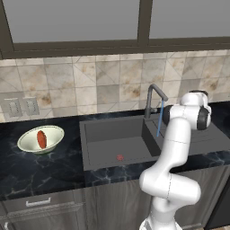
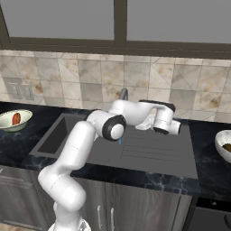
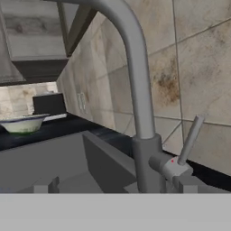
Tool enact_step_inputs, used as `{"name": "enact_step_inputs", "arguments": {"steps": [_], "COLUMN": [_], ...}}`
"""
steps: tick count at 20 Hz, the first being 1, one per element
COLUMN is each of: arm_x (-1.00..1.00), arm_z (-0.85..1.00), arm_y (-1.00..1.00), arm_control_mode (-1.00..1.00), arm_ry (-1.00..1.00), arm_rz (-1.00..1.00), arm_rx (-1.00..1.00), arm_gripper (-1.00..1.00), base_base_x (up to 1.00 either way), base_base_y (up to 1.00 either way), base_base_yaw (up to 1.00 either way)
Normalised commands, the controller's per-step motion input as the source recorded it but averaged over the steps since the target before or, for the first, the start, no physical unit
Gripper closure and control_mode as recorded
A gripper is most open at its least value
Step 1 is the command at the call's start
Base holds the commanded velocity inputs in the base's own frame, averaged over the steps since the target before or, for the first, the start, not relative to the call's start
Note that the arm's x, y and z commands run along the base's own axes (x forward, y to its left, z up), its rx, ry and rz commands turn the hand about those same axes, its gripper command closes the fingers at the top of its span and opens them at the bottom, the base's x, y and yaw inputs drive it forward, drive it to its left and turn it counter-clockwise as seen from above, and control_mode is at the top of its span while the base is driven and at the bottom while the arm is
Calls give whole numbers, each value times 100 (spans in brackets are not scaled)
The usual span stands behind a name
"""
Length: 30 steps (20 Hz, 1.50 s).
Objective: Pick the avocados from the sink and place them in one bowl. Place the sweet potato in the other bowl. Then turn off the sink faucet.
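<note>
A pale cream-green bowl (image 1: 40,139) sits on the dark marbled surface (image 1: 40,173) left of the sink (image 1: 119,143), and the orange-red sweet potato (image 1: 42,139) lies inside it. The same bowl shows at the left edge of the right base view with the root in it. At the right edge of that view a second bowl (image 2: 224,145), cut off by the frame, holds something dark olive-brown (image 2: 228,147); it is too small and too cropped to say how many avocados are there. The sink basin holds nothing but a tiny red spot (image 1: 120,157) on its bottom.

The faucet (image 1: 152,99) stands at the far edge of the sink, and a thin blue stream of water (image 1: 159,119) runs from its spout onto the drainboard. The white arm (image 1: 173,152) rises from the near side, bends over the drainboard (image 2: 153,151), and its hand (image 2: 161,118) reaches toward the faucet base. In the hand view the faucet's neck is close ahead, with its thin lever (image 3: 190,139) tilted up to the right, beside the base.

The jaws are mostly hidden; only stubs of the fingertips (image 3: 182,184) show wide apart at the left and right of the hand view, so they are open.
</note>
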Motion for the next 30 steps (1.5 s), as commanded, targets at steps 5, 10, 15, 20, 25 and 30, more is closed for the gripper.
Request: {"name": "enact_step_inputs", "arguments": {"steps": [5,10,15,20,25,30], "arm_x": [45,34,29,35,14,-4], "arm_z": [-12,-34,-20,1,3,29], "arm_y": [0,0,0,4,32,62], "arm_control_mode": [-100,-100,-100,-100,-100,-100], "arm_ry": [3,5,2,0,0,-13], "arm_rz": [0,0,0,0,2,14], "arm_rx": [0,0,0,0,-4,-9], "arm_gripper": [-100,-100,-100,-100,-100,-100], "base_base_x": [0,0,0,0,0,0], "base_base_y": [0,0,0,0,0,0], "base_base_yaw": [0,0,0,0,0,0]}}
